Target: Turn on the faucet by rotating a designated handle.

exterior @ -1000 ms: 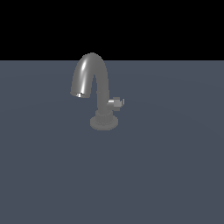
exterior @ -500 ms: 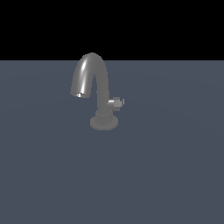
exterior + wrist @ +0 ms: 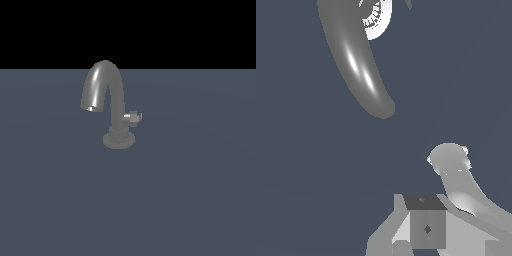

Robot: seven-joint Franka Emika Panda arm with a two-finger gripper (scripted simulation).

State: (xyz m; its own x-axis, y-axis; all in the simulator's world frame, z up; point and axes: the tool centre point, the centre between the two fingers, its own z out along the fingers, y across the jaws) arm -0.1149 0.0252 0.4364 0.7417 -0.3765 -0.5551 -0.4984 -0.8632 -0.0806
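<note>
Exterior view: the faucet [image 3: 118,102] stood upright on the flat grey surface [image 3: 190,190], its arched spout opening toward the exterior view's left. The handle [image 3: 134,117] projected from the stem toward the exterior view's right, just above the ringed base. No arm was visible.

Wrist view: the spout [image 3: 356,60] appeared as a long curved grey form. Part of the gripper [image 3: 428,227] showed at the frame edge; whether parted or closed could not be told.
</note>
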